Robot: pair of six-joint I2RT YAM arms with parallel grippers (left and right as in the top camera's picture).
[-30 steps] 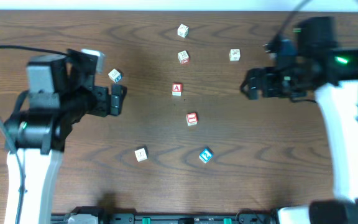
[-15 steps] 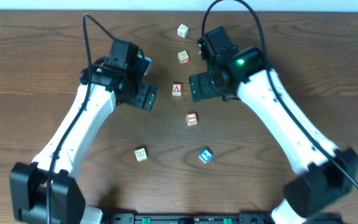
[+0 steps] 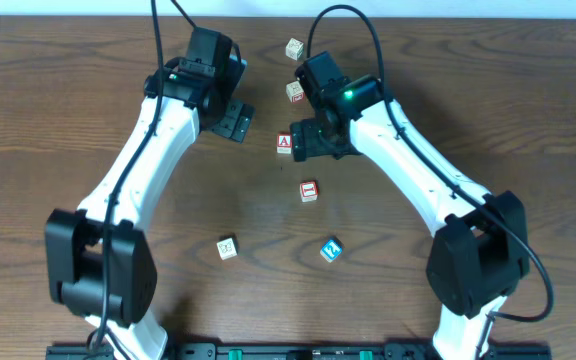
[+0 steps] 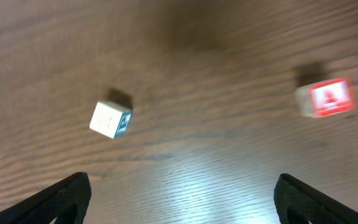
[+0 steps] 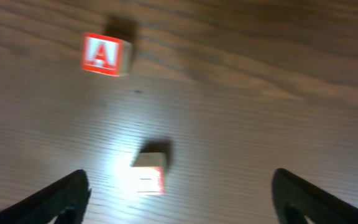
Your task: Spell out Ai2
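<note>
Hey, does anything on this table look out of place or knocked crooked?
Nothing looks spilled or broken. The A cube, I cube and blue 2 cube lie apart in a loose diagonal rather than a tidy row. The blue 2 cube also sits rotated relative to the other two.

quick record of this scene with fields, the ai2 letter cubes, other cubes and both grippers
A cube: red A up, on the table
I cube: apart from the A cube, nearer the arm bases
2 cube: blue, apart, nearer still
pale cubes: four, scattered
white-and-blue cube: alone, in the left wrist view
left gripper: open, empty
right gripper: open, empty, close by the A cube, not around it
spelling: not yet lined up
</note>
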